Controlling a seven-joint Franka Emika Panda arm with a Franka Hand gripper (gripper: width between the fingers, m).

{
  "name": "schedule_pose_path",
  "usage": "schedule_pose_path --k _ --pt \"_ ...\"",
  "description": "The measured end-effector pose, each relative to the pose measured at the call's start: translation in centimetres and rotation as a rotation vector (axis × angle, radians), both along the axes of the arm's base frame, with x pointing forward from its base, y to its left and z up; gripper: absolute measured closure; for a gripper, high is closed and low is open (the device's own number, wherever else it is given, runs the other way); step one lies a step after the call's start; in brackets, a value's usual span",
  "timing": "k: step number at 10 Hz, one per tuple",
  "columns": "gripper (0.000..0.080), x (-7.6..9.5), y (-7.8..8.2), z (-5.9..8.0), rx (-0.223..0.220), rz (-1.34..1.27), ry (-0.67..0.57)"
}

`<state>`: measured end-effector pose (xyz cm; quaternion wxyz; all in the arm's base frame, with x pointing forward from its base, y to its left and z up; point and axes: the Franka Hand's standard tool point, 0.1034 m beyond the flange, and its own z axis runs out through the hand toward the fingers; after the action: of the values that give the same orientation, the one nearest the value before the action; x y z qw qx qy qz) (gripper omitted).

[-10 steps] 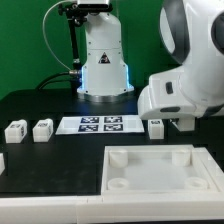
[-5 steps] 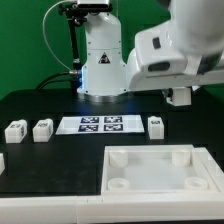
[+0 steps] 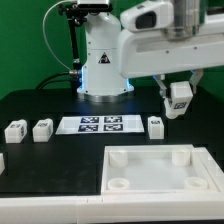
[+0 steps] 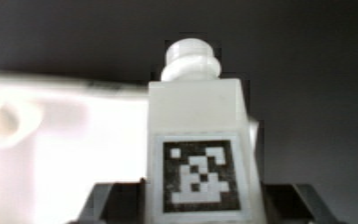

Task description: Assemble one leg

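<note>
My gripper (image 3: 180, 103) is shut on a white leg (image 3: 181, 98) with a black-and-white tag and holds it in the air above the table at the exterior view's right. In the wrist view the held leg (image 4: 201, 130) fills the middle, its round peg pointing away, with my dark fingers (image 4: 123, 202) on both sides. Three more legs lie on the black table: two (image 3: 15, 130) (image 3: 42, 129) at the left and one (image 3: 156, 126) below the held one. The large white base (image 3: 160, 170) with round corner sockets lies at the front.
The marker board (image 3: 100, 125) lies flat between the legs. The arm's white pedestal (image 3: 102, 65) stands behind it. Another white piece (image 3: 2, 160) shows at the left edge.
My gripper has risen from the table at the right, lifting one leg off the table, and the arm has moved up with it, still at the right of the view.
</note>
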<state>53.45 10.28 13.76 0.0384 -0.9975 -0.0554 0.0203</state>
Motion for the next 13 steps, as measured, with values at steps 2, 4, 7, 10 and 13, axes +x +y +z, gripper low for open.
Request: schedule_pose_path --k 2,4,7,10,13 --pt "0.0507 5.0 -0.3 3.3 0.018 -0.031 -0.192" --pt "0.0507 7.7 1.1 5.1 0.043 -0.048 -0.439" --pt "0.0507 6.6 0.9 4.0 0.068 -0.059 -0.614" --pt "0.0507 8.2 0.5 1.7 0.049 -0.016 -0.636" --pt "0.0507 10.4 -0.2 -1.0 0.04 -0.018 -0.641"
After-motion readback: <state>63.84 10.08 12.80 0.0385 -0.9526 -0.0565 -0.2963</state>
